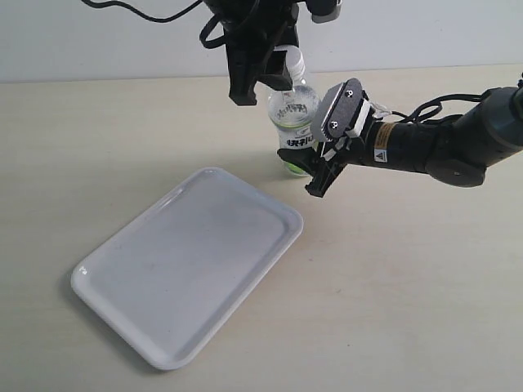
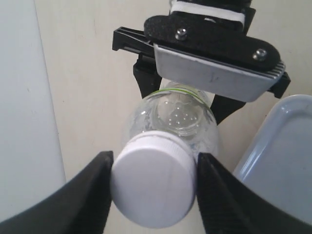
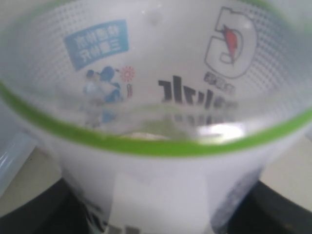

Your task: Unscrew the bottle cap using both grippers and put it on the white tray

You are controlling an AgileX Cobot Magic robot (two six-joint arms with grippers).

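Observation:
The clear bottle point(image 1: 292, 110) with its white-and-green label stands upright on the table, just behind the white tray point(image 1: 188, 278). My black left gripper point(image 1: 263, 82) comes down from above. In the left wrist view its two fingers point(image 2: 83, 200) press both sides of the white bottle cap point(image 2: 153, 187), which sits on the neck. My right gripper point(image 1: 304, 159), with its grey-white block, reaches in from the right and is shut on the lower body of the bottle point(image 3: 156, 97). Its dark fingers point(image 3: 280, 209) flank the label.
The tray point(image 2: 287, 146) lies empty, angled across the table's front left, with its back right corner close to the bottle's base. A pale wall runs along the back edge of the table. The right arm stretches low over the table from the right.

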